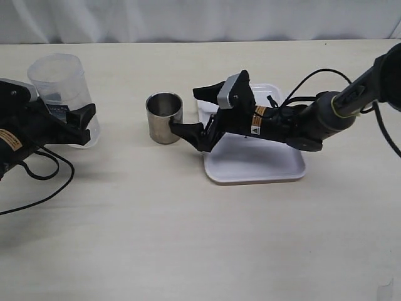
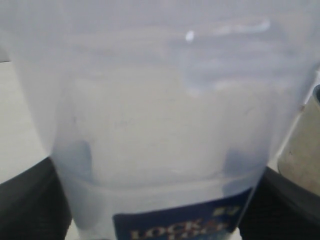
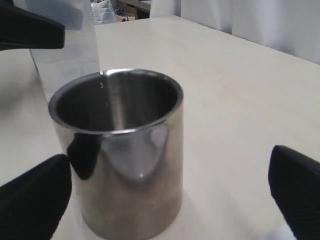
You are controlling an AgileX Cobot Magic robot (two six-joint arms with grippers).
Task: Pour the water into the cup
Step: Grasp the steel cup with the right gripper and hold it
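The tall translucent container (image 1: 59, 84) with a blue-and-white label (image 2: 180, 222) stands upright at the table's left. My left gripper (image 1: 70, 120) is shut on its lower part, with a black finger (image 2: 27, 202) pressed against each side. The cloudy wall hides the level of the water inside. The shiny steel cup (image 1: 164, 117) stands upright and empty near the middle of the table. My right gripper (image 1: 183, 110) is open wide just right of the cup. The cup (image 3: 120, 150) sits partly between the spread fingers (image 3: 35, 200), close to one and apart from the other.
A white tray (image 1: 257, 169) lies under the right arm, right of the cup. A black cable (image 1: 44, 172) loops on the table by the left arm. A white curtain hangs behind the table's far edge.
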